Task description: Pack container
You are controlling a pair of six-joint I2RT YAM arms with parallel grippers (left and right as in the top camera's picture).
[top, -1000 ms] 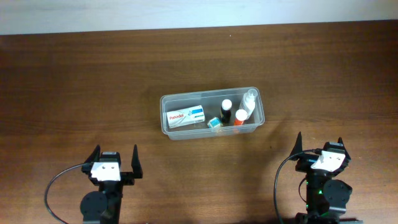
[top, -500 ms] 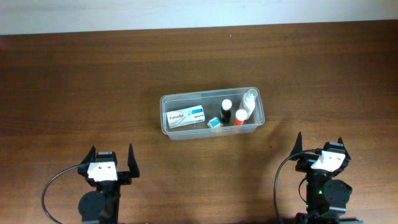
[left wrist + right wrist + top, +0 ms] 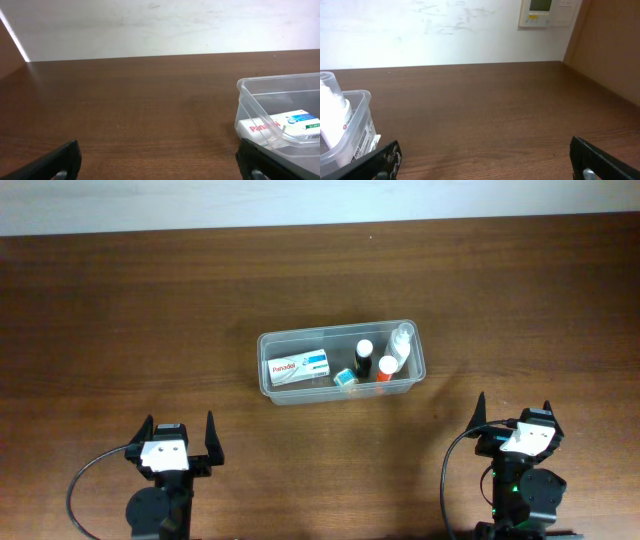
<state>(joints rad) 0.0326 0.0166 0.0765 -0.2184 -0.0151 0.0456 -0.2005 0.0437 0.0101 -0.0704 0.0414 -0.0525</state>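
The container (image 3: 300, 333) stands on the wooden table (image 3: 120, 310), just right of centre in the overhead view, long axis running 9 to 3 o'clock. Contents: a Panadol box (image 3: 299, 365) at the 9 o'clock end, a small teal item (image 3: 345, 378) at 6 o'clock, a dark bottle with white cap (image 3: 364, 358), a white-capped orange bottle (image 3: 386, 370), and a white bottle with clear cap (image 3: 401, 340) at the 3 o'clock end. The left gripper (image 3: 180, 420) is released, fingers spread wide, grasping nothing; the container lies at its 2 o'clock, well apart. The right gripper (image 3: 513, 402) is likewise released and empty; the container lies between its 9 and 10 o'clock.
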